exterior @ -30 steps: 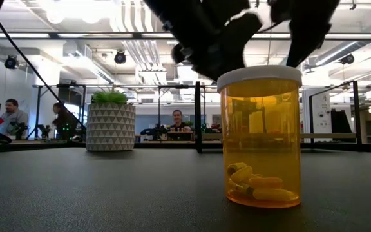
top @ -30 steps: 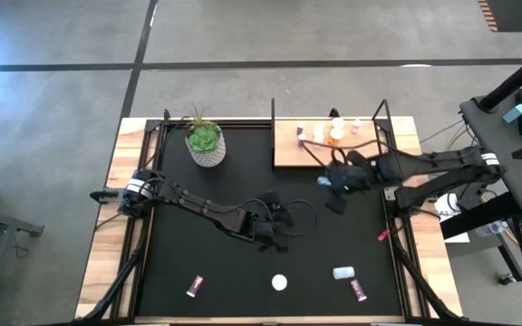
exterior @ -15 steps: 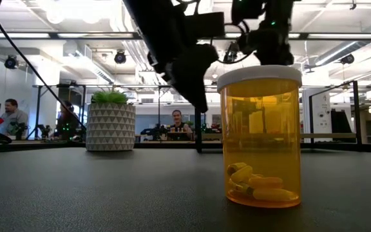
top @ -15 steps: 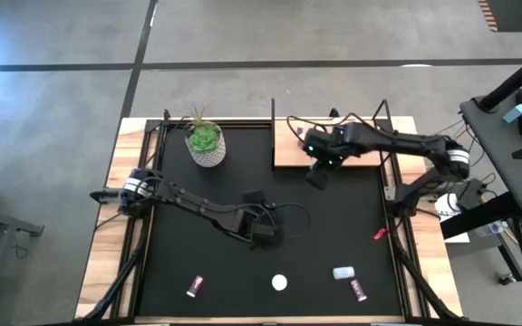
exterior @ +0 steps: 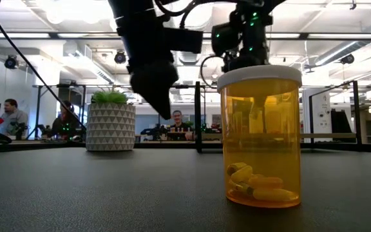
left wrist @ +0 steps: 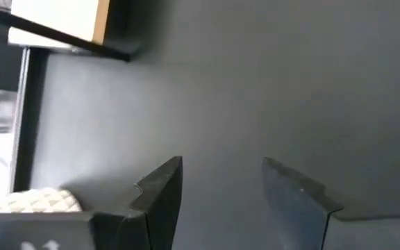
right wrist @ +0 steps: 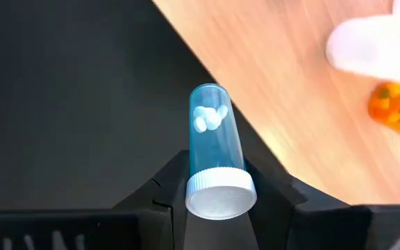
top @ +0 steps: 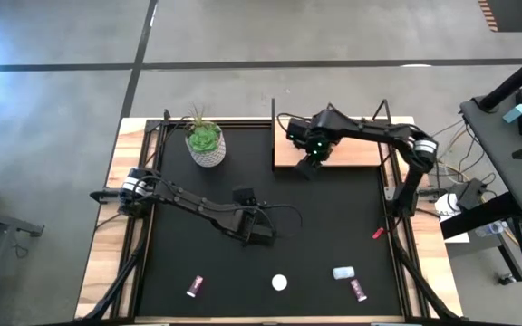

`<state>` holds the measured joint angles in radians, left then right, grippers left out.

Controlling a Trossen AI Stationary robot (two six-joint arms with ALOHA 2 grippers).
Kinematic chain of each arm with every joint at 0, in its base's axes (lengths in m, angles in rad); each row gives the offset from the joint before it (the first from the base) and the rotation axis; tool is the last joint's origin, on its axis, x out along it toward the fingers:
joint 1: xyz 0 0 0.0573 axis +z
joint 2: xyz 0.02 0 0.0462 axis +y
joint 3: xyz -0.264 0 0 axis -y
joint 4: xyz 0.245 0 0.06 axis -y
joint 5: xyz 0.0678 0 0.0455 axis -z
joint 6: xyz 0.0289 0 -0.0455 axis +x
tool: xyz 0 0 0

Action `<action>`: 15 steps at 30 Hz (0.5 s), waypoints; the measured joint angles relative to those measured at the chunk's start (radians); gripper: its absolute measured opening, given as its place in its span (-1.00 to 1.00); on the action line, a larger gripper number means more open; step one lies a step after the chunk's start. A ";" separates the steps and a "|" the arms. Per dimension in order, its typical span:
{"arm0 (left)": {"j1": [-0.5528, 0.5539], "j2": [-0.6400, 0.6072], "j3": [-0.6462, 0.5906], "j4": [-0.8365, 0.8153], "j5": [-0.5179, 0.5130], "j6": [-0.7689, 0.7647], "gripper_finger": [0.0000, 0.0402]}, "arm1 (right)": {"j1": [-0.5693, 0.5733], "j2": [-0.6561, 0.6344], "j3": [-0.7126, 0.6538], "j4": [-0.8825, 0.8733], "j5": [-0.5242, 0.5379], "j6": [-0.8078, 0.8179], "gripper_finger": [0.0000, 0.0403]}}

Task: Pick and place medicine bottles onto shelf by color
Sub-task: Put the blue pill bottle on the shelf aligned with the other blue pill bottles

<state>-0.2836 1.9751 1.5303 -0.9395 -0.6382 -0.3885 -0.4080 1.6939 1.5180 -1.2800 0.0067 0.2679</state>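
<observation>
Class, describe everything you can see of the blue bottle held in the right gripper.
The blue bottle is a small, clear, blue-tinted plastic cylinder with a white ribbed cap facing the wrist camera and a few white pills near its far end. It lies lengthwise between the right gripper's dark fingers, which are shut on it near the cap. It hangs over the front edge of the wooden shelf, touching nothing else.

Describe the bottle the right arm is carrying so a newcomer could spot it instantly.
Find the light-wood shelf at the table's far edge. Over its front left corner, the right gripper holds a blue bottle in shut jaws. It is clear blue with a white cap and pale pills inside, unlike the orange bottle on the shelf.
</observation>
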 joint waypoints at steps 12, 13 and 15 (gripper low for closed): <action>-0.001 0.000 -0.002 -0.084 -0.026 -0.025 -0.11 | -0.059 0.143 0.148 -0.074 -0.007 -0.037 -0.47; -0.001 0.000 -0.002 -0.090 -0.026 -0.025 -0.11 | -0.065 0.148 0.152 -0.076 -0.007 -0.034 -0.47; -0.001 0.000 -0.005 -0.104 -0.026 -0.025 -0.11 | -0.077 0.155 0.160 -0.078 -0.008 -0.023 -0.47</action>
<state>-0.2850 1.9751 1.5250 -1.0433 -0.6643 -0.4137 -0.4847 1.8484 1.6778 -1.3580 -0.0009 0.2448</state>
